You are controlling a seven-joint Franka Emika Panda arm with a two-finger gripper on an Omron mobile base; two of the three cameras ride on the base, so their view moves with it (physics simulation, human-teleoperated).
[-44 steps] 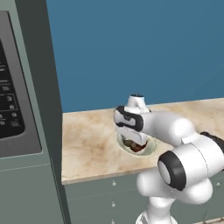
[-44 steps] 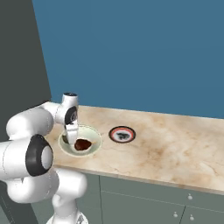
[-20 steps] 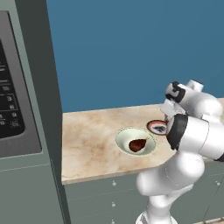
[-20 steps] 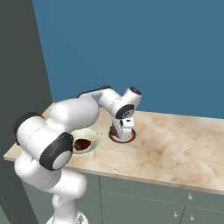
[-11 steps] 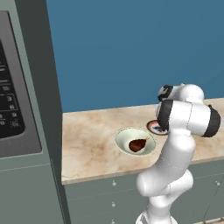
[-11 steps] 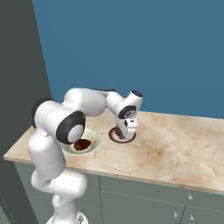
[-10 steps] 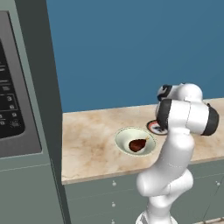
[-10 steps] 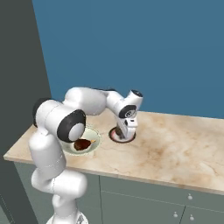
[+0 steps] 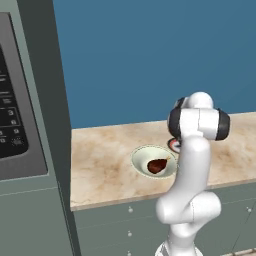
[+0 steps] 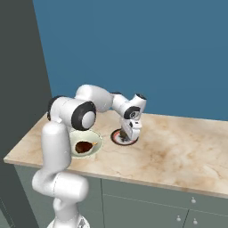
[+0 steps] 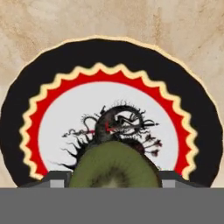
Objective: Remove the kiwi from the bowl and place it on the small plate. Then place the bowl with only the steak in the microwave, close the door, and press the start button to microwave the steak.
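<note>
My gripper (image 11: 114,177) is shut on the kiwi (image 11: 113,165), a green-brown lump between the two dark fingertips (image 11: 59,178). It hangs just over the small plate (image 11: 109,52), which has a black and red rim and a white centre with a dark figure. From the right base view the gripper (image 10: 129,133) points down onto the small plate (image 10: 118,140). To its left stands the cream bowl (image 10: 95,139) with the steak (image 10: 83,146) alone in it. In the left base view the bowl (image 9: 142,154) holds the steak (image 9: 157,165), and the small plate (image 9: 173,145) peeks out behind my arm.
The microwave's black keypad panel (image 9: 11,125) is at the far left, beside a tall grey cabinet wall (image 9: 47,100). The marble counter (image 10: 178,151) runs on to the right of the plate, with grey drawers (image 10: 147,209) below and a blue wall behind.
The gripper carried the kiwi from the bowl to above the small plate and has sunk a little lower over it. My elbow has swung round. The bowl and steak have not moved.
</note>
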